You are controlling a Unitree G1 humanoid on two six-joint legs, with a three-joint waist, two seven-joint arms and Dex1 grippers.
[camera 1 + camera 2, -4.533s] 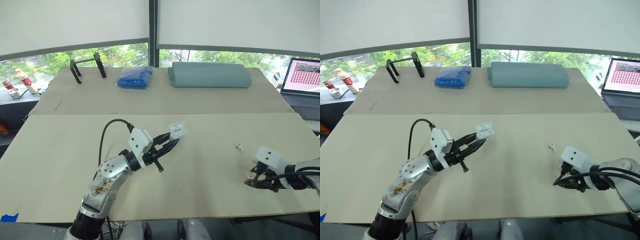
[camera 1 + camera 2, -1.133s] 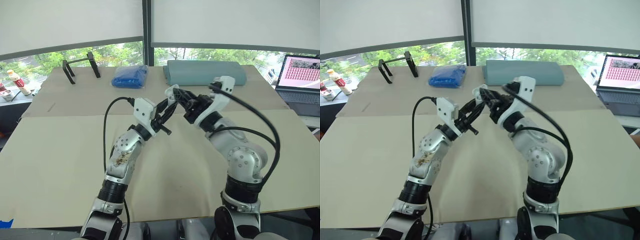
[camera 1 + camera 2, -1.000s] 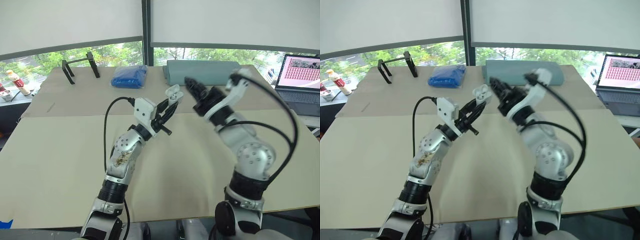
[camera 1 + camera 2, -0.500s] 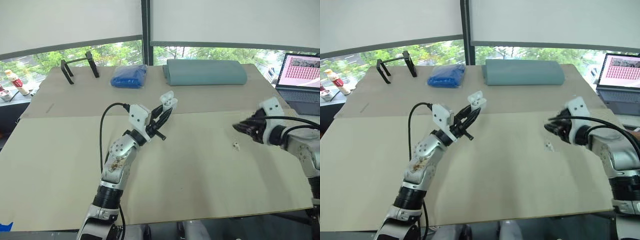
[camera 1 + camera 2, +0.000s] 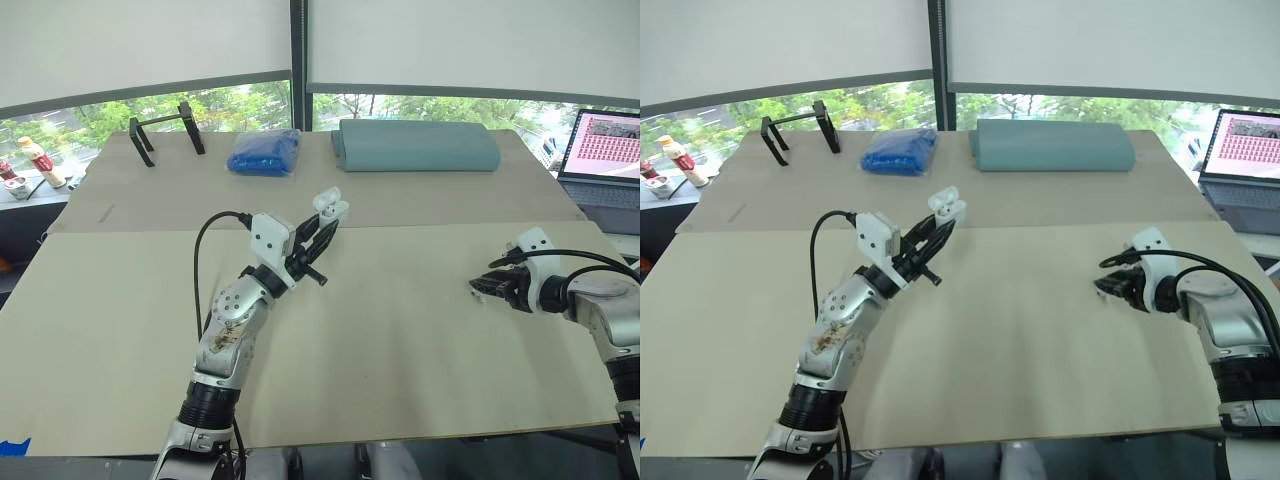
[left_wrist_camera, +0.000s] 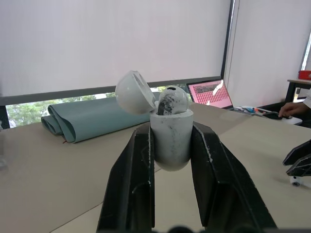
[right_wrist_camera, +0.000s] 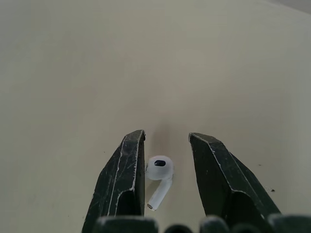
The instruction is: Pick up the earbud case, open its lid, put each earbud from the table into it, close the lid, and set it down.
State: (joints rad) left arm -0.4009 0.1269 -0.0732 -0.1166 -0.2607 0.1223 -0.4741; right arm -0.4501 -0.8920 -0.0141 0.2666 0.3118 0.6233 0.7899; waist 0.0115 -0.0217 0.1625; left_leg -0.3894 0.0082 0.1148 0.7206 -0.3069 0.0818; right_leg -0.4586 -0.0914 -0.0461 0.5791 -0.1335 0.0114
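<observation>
**— What is lying along the far left of the surface?**
— A black stand [image 5: 168,128] is sitting at the back left corner of the surface [image 5: 400,340], and a blue bag [image 5: 265,153] is resting just to its right.

**— And what are your left fingers doing?**
— My left fingers [image 5: 322,228] are clamping the earbud case [image 6: 170,136] by its two sides and holding it up in the air, above the middle of the surface. The case is standing roughly upright between them. Its lid [image 6: 135,92] is hanging open, tipped back on the hinge. A seated earbud [image 6: 171,101] is showing in the mouth of the case.

**— What is behind the case?**
— A rolled teal mat [image 5: 415,147] is lying across the back of the surface, right of the blue bag.

**— Now the right side?**
— My right fingers [image 5: 488,290] are hovering low over the surface, well apart from the case. They are standing open, one on each side of the loose earbud [image 7: 159,170]. That earbud is lying flat on the surface between them, closer to one finger than the other. I cannot tell whether it is touching that finger.

**— Anything farther right?**
— A laptop [image 5: 605,150] is standing open at the back right edge, its screen glowing pink.
</observation>
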